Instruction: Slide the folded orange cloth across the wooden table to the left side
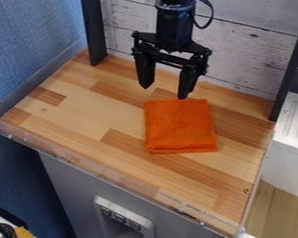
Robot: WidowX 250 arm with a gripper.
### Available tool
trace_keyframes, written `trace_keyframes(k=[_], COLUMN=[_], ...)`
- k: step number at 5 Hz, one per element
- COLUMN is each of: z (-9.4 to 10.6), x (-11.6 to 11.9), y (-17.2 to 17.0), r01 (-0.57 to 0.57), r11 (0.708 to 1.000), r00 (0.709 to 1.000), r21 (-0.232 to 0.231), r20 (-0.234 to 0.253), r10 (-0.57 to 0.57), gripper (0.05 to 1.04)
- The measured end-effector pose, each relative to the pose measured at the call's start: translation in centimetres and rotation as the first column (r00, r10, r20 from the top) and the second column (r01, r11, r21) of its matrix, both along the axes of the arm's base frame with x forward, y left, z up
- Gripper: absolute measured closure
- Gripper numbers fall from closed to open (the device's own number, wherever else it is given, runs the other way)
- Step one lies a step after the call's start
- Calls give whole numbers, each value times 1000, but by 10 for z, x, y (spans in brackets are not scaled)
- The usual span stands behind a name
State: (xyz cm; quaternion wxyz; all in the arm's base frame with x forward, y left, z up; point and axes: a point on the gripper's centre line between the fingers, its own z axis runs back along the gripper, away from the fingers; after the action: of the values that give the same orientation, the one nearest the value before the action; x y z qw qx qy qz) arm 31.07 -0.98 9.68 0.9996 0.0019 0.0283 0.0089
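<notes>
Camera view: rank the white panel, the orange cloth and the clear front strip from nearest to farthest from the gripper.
1. Orange cloth: on the wooden worktop, just in front of the gripper.
2. Clear strip: along the front edge.
3. White panel: lowest, on the grey front.

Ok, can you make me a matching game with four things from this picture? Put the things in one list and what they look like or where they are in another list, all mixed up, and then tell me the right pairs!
Things:
1. gripper
2. folded cloth
3. back panel
4. tabletop

Looks or places:
A. whitish planks, upright behind the arm
B. light and darker brown wood
C. black, with its two fingers apart
D. orange, lying flat on brown wood

Right pairs: 1-C, 2-D, 3-A, 4-B
</notes>
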Motion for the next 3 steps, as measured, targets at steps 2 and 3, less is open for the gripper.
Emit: trace_keyframes(k=[2, 3], z=[-3, -3], x=[-1, 3], y=[-13, -18], r01=[-130, -229], r11=[992, 973], r00=[991, 973], r21=[4, 2], r20=[7, 36], r10=[130, 229], gripper=[85, 85])
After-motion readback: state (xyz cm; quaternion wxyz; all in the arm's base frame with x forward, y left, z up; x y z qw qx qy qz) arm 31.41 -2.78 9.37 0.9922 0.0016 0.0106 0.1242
